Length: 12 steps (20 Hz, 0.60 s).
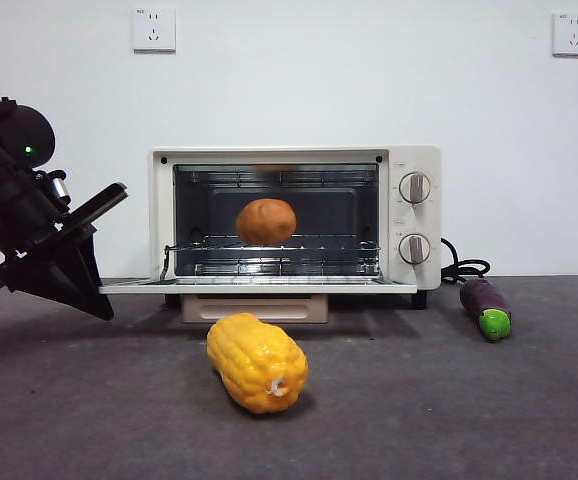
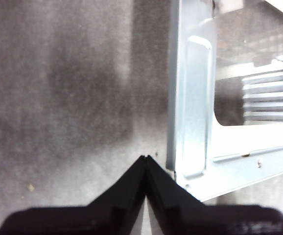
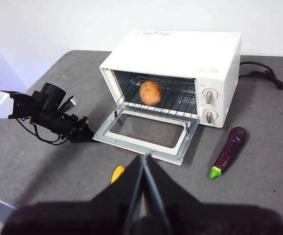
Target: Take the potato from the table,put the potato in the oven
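The reddish-brown potato (image 1: 266, 221) (image 3: 150, 92) rests on the wire rack inside the cream-white oven (image 1: 414, 160) (image 3: 190, 49), whose door (image 1: 259, 286) (image 3: 146, 129) (image 2: 195, 147) lies folded down flat. My left gripper (image 1: 97, 297) (image 2: 146, 157) (image 3: 85, 134) is shut and empty, low over the table (image 1: 449, 400) at the door's left corner. My right gripper (image 3: 145, 155) is shut and empty, held high above the table in front of the oven; it does not show in the front view.
A bumpy yellow corn cob (image 1: 257, 361) (image 3: 117, 172) lies on the table in front of the oven. A purple eggplant (image 1: 485, 307) (image 3: 228, 150) with a green tip lies right of the oven, near the black power cord (image 1: 466, 268) (image 3: 259, 73).
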Available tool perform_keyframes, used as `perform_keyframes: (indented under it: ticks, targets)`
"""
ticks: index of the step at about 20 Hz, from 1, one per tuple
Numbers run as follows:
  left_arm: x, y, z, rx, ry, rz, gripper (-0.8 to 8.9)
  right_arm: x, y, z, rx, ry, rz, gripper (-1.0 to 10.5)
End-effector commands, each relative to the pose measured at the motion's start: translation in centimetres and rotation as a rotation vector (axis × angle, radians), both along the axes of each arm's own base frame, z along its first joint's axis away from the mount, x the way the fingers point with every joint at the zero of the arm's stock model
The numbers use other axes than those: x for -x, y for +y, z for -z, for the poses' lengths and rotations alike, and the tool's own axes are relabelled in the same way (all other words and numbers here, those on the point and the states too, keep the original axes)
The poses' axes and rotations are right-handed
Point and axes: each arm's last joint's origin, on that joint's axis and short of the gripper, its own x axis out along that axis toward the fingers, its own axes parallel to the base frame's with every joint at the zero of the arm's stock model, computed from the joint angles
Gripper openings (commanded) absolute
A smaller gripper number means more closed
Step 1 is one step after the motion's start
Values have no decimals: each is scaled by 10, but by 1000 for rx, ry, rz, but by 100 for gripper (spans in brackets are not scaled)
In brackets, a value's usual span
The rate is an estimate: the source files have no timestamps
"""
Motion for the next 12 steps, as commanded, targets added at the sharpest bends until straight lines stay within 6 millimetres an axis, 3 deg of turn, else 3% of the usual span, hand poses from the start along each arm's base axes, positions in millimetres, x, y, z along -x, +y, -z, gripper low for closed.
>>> perform_keyframes:
  ticks: [1, 12]
  targets:
    - [0, -1, 5, 57, 18, 11, -8, 0, 0, 2, 8, 20, 4, -11]
    - [-1, 11, 0, 232, 10, 49, -8, 0, 0, 2, 2, 25, 4, -11]
